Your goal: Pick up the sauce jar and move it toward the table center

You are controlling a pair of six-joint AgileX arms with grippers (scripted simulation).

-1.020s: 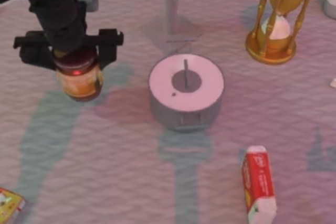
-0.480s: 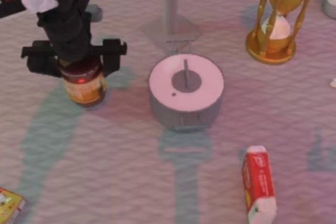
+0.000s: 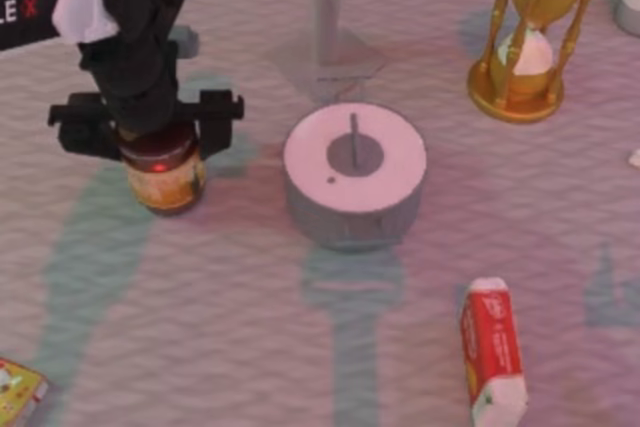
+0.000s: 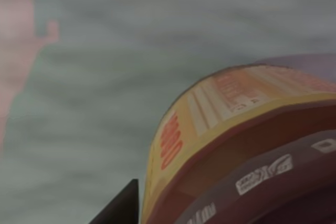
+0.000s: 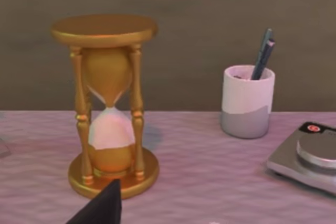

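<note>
The left pincer (image 3: 146, 125) is closed on the sauce jar (image 3: 165, 172) at the lid, on the left part of the bench (image 3: 200, 307), beside the grey cylinder (image 3: 355, 175). In the left wrist view the yellow-orange label (image 4: 210, 114) is at the lower right. The right pincer is not visible in the top view.

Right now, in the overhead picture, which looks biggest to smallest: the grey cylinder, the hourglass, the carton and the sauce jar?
1. Grey cylinder.
2. Hourglass, though cut off at the edge and tall, so nearer the camera.
3. Red and white carton.
4. Sauce jar, partly hidden under the left gripper.
</note>
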